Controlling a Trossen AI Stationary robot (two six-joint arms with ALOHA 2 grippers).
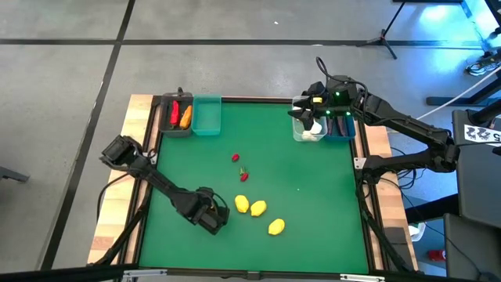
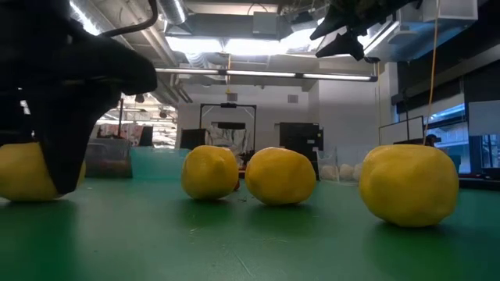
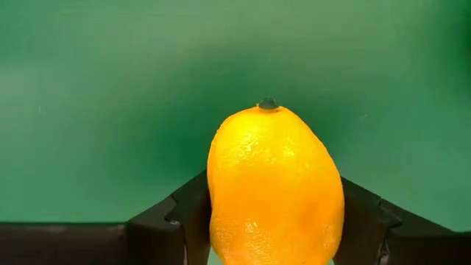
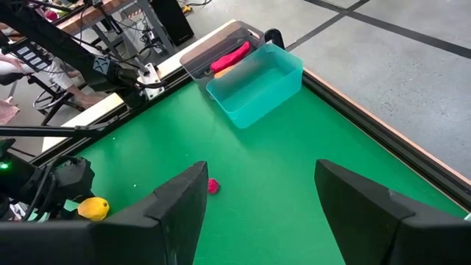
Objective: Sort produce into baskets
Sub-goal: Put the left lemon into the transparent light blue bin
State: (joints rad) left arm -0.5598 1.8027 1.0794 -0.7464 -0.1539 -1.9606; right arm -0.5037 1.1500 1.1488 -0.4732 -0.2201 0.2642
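My left gripper [image 1: 215, 217] points down near the table's near left and is shut on a yellow lemon [image 3: 274, 188], which also shows in the low view [image 2: 23, 172], resting on the green mat. To its right lie three more lemons [image 1: 242, 204] [image 1: 257, 208] [image 1: 276, 227]. Two small red berries [image 1: 236, 157] [image 1: 243, 175] lie mid-table. My right gripper [image 4: 257, 199] hangs open, high over the clear basket [image 1: 308, 129] at the far right. My left gripper comes from above, pointing down, with one finger [image 3: 184, 221] on each of the lemon's long sides [image 3: 221, 213]. The fingers lie across the lemon, near the end away from its stem tip. The lemon's underside rests on the mat.
The dark basket [image 1: 176, 116], holding a red pepper and an orange carrot, and the teal basket [image 1: 207, 115] stand at the far left. The clear basket holds white garlic, and the blue basket [image 1: 340, 125] stands beside it. A raised frame [image 1: 364, 196] borders the mat.
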